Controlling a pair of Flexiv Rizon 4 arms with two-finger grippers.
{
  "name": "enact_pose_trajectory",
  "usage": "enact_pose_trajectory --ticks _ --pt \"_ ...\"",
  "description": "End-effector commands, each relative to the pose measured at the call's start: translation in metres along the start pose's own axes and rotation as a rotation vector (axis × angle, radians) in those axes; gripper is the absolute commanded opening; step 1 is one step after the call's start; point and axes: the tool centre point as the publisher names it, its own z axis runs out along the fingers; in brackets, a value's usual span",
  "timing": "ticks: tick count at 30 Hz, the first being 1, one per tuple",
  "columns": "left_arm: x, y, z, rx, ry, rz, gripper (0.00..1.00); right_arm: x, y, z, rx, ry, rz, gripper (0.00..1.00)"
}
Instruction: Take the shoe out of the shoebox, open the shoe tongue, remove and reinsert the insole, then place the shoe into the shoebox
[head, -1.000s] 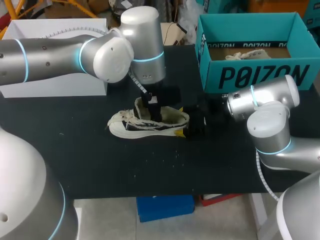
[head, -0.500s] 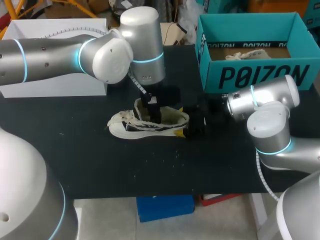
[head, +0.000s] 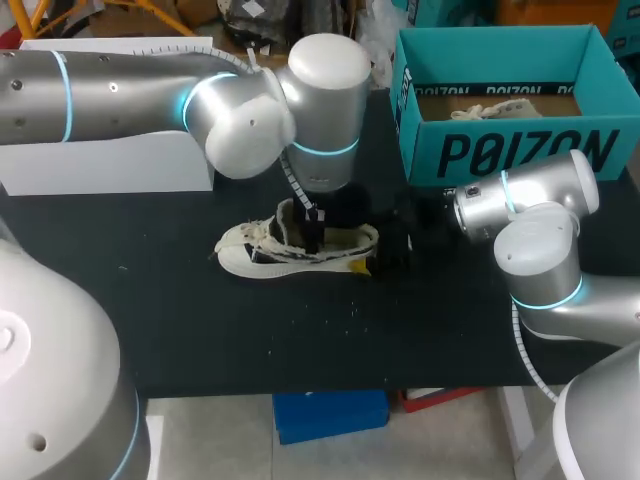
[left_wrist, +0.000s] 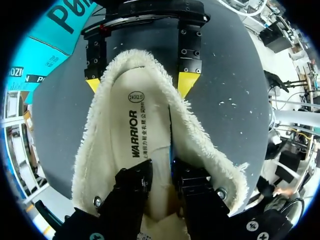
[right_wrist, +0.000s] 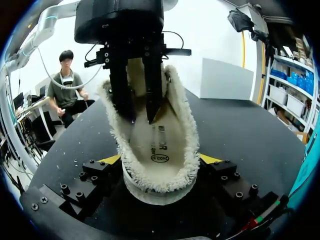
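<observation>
Between fingers of the right gripper (right_wrist: 161, 159), the shoe (right_wrist: 159, 172) sits clamped — left gripper (left_wrist: 162, 186) inside, over the insole (left_wrist: 135, 131), hold unclear.

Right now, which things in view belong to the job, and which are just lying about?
Job: shoe, its insole, teal shoebox, left gripper, right gripper with jaws on the heel.
Lying about: white box, pale shoe inside the shoebox.

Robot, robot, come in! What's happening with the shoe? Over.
Right gripper shut on shoe heel. Left gripper down inside shoe, at insole. Shoe on table, outside shoebox. Second shoe lies in shoebox.
</observation>
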Motion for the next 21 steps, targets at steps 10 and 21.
enact_pose_trajectory --ticks 10,21 --pt "0.001 0.014 0.011 -0.166 -0.253 -0.030 0.22 -0.001 -0.003 0.000 0.001 -0.002 0.002 0.00" --pt "-0.012 0.035 0.007 -0.173 -0.503 -0.092 0.15 -0.001 -0.003 0.000 0.001 -0.002 0.002 0.00"
